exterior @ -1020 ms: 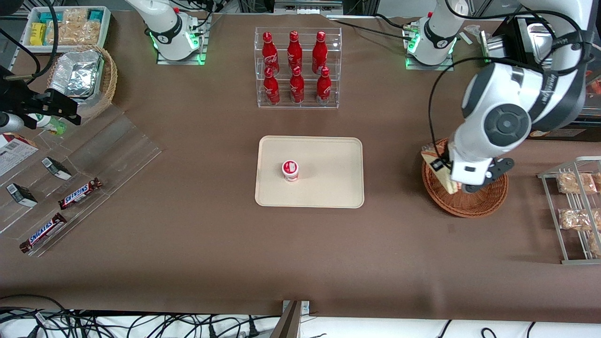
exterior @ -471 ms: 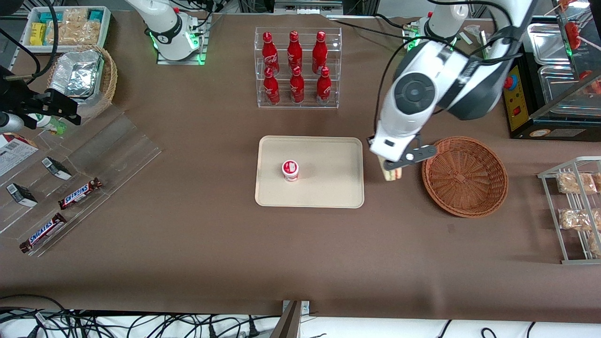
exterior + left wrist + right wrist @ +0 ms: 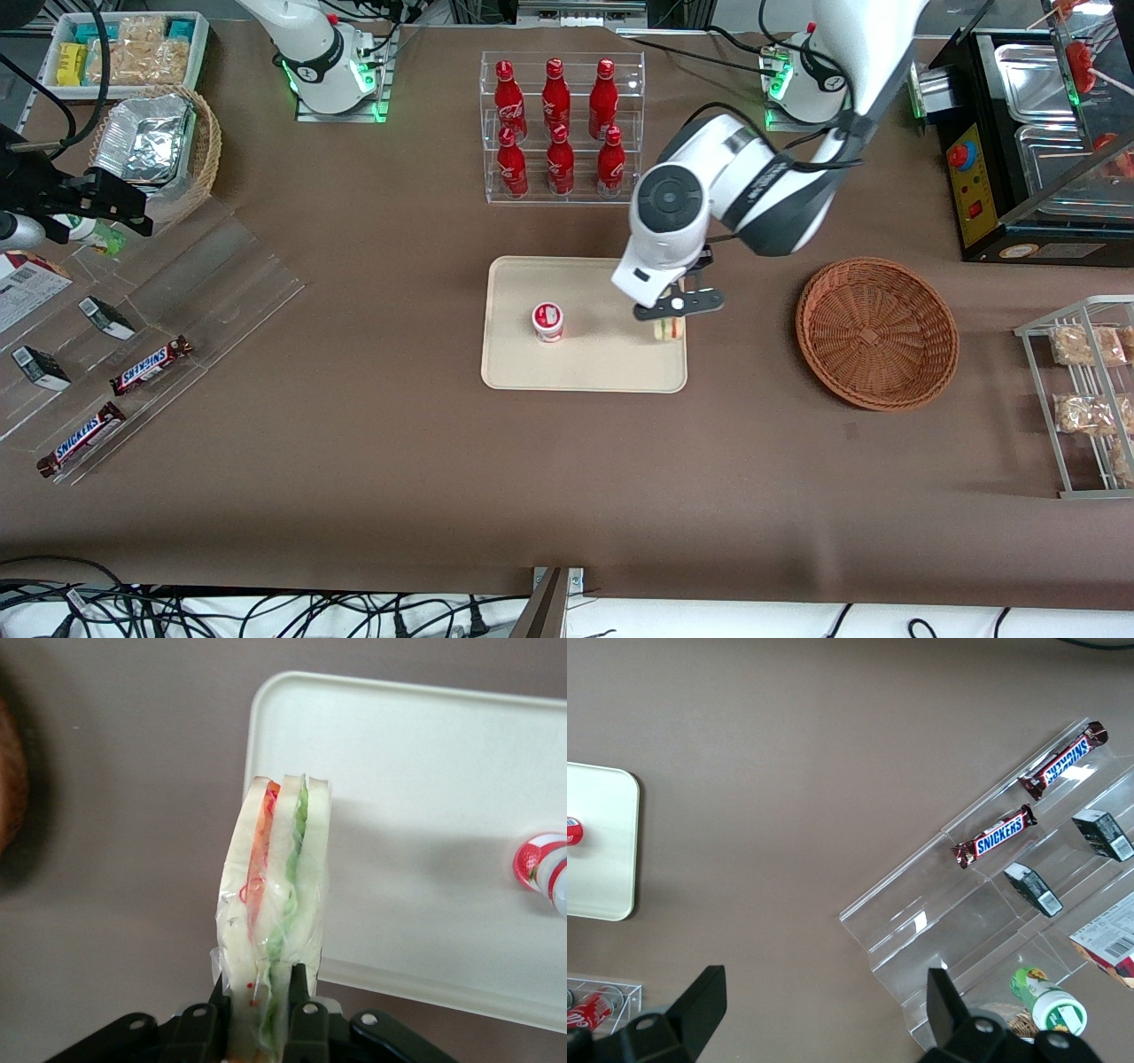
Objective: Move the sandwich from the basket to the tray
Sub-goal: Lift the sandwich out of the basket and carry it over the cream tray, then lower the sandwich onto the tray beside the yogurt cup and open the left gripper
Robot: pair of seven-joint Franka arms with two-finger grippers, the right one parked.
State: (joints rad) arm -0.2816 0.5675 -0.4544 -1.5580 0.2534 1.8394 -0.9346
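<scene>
1. Tray first: the flat rectangular cream-beige tray (image 3: pixel 585 363) with rounded corners lies mid-table, nearest the front camera of the task's things, and a small red-and-white lidded cup (image 3: pixel 547 321) stands on it.
2. Over the tray's edge nearest the basket hangs the left arm's black two-finger gripper (image 3: pixel 671 312), its fingers (image 3: pixel 306 1014) clamped on the triangular wedge sandwich (image 3: pixel 275 886) of pale bread with red and green filling, wrapped in clear film.
3. From the wrist camera the sandwich hangs on edge, straddling the tray's rim (image 3: pixel 266 700); whether it touches the tray cannot be told.
4. Toward the working arm's end sits the round reddish-brown wicker basket (image 3: pixel 877 332), well apart from the gripper.
5. Farthest from the camera, a clear acrylic rack (image 3: pixel 562 128) holds six red bottles.
</scene>
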